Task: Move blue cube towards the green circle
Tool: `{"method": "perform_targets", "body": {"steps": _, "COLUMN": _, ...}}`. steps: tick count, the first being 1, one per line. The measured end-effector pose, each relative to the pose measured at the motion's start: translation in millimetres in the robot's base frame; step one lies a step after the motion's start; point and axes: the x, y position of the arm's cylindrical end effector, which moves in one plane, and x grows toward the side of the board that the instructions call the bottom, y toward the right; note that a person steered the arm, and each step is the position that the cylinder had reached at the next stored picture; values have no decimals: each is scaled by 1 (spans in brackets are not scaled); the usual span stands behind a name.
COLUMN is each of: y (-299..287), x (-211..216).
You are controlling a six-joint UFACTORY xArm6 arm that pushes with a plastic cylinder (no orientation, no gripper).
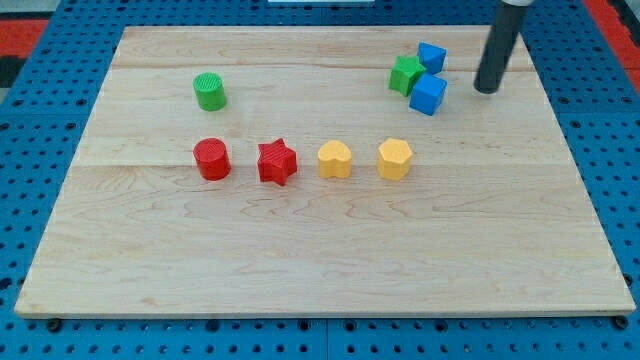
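Observation:
A blue cube [428, 95] lies at the upper right of the wooden board, touching a green star-shaped block [406, 75]. A second blue block [432, 57] sits just above them, against the green star. The green circle, a short green cylinder [210, 91], stands at the upper left, far from the cube. My tip [486, 90] is at the lower end of the dark rod, to the right of the blue cube with a small gap between them.
A row of blocks crosses the middle of the board: a red cylinder [212, 159], a red star [277, 162], a yellow heart-like block [334, 159] and a yellow hexagon [394, 158]. The wooden board [320, 260] lies on a blue pegboard surface.

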Motion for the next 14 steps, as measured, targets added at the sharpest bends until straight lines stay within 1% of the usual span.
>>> {"method": "perform_targets", "body": {"steps": 1, "y": -22, "x": 12}}
{"method": "perform_targets", "body": {"steps": 2, "y": -59, "x": 12}}
{"method": "perform_targets", "body": {"steps": 3, "y": -82, "x": 12}}
{"method": "perform_targets", "body": {"steps": 5, "y": -94, "x": 7}}
{"method": "perform_targets", "body": {"steps": 6, "y": -91, "x": -6}}
{"method": "perform_targets", "body": {"steps": 7, "y": -99, "x": -8}}
{"method": "perform_targets", "body": {"steps": 9, "y": -151, "x": -8}}
{"method": "perform_targets", "body": {"steps": 10, "y": -153, "x": 0}}
{"method": "perform_targets", "body": {"steps": 11, "y": -153, "x": 17}}
{"method": "perform_targets", "body": {"steps": 12, "y": -162, "x": 9}}
{"method": "perform_targets", "body": {"steps": 14, "y": -155, "x": 3}}
